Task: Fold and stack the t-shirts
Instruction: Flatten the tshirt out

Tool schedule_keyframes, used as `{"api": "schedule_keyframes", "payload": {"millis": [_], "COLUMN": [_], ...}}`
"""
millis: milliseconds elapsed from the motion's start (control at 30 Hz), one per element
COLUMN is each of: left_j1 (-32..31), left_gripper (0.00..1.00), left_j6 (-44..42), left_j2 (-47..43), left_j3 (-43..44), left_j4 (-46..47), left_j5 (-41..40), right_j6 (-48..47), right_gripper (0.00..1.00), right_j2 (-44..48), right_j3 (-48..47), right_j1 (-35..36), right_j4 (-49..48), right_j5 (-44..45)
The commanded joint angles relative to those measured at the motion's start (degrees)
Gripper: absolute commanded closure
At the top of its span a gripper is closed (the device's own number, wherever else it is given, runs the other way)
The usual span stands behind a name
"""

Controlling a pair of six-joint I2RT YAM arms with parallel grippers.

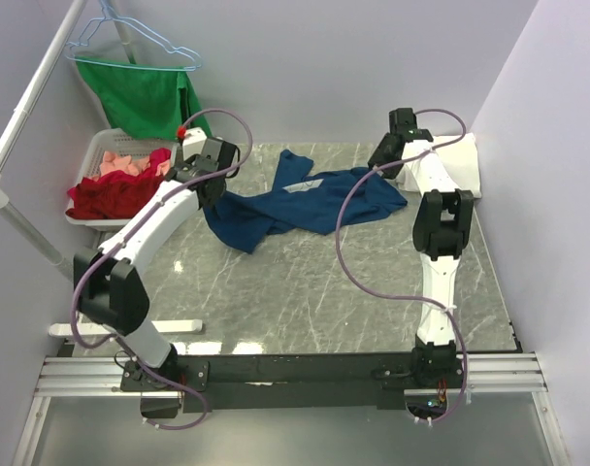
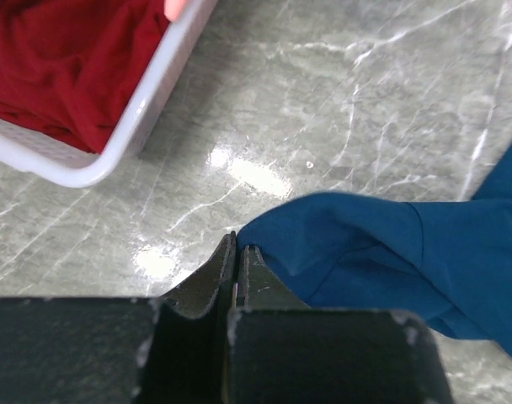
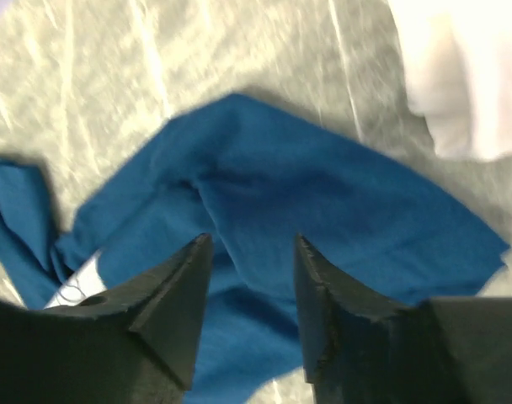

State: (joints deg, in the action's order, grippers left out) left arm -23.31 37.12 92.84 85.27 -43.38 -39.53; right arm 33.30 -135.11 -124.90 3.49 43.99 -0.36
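Observation:
The navy blue t-shirt (image 1: pixel 305 204) lies crumpled and stretched across the back of the marble table. A bit of its white print (image 1: pixel 300 184) shows. My left gripper (image 1: pixel 210 194) is at the shirt's left end. In the left wrist view this gripper (image 2: pixel 237 244) is shut, and a corner of the blue cloth (image 2: pixel 365 244) runs right up to its tips. My right gripper (image 1: pixel 384 163) hovers over the shirt's right end. The right wrist view shows it (image 3: pixel 252 244) open, with blue fabric (image 3: pixel 323 194) below and nothing held. The white t-shirt (image 1: pixel 460 160) lies folded at the back right.
A white basket (image 1: pixel 93 160) of red and pink clothes (image 1: pixel 111 189) stands at the back left, close to my left gripper. Its rim (image 2: pixel 146 109) shows in the left wrist view. A green cloth (image 1: pixel 145 97) hangs on a hanger above it. Walls close in both sides.

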Motion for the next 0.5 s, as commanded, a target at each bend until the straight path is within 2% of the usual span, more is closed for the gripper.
{"api": "schedule_keyframes", "payload": {"millis": [0, 133, 233, 300, 333, 467], "left_j1": [0.81, 2.04, 2.57, 2.74, 2.83, 3.36], "left_gripper": [0.99, 0.99, 0.99, 0.99, 0.99, 0.99], "left_j6": [0.76, 0.32, -0.3, -0.91, -1.0, -2.14], "left_j2": [1.72, 4.19, 5.68, 6.91, 7.27, 8.41], "left_j3": [2.44, 3.93, 5.25, 5.95, 6.91, 8.33], "left_j4": [3.12, 3.74, 4.52, 4.79, 4.7, 4.96], "left_j5": [0.15, 1.64, 2.43, 2.88, 2.88, 3.93], "right_j6": [-2.44, -4.21, -2.37, -1.4, -0.96, -0.69], "right_gripper": [0.54, 0.63, 0.64, 0.63, 0.59, 0.53], "right_j2": [7.57, 14.07, 17.94, 18.47, 18.39, 17.87], "right_j3": [2.37, 12.81, 17.39, 19.07, 21.08, 24.62], "right_j1": [3.36, 8.55, 10.92, 12.24, 12.86, 15.06], "right_j4": [3.47, 2.69, 2.68, 3.3, 3.21, 2.07], "right_j5": [2.72, 9.4, 7.58, 4.51, 4.06, 3.97]}}
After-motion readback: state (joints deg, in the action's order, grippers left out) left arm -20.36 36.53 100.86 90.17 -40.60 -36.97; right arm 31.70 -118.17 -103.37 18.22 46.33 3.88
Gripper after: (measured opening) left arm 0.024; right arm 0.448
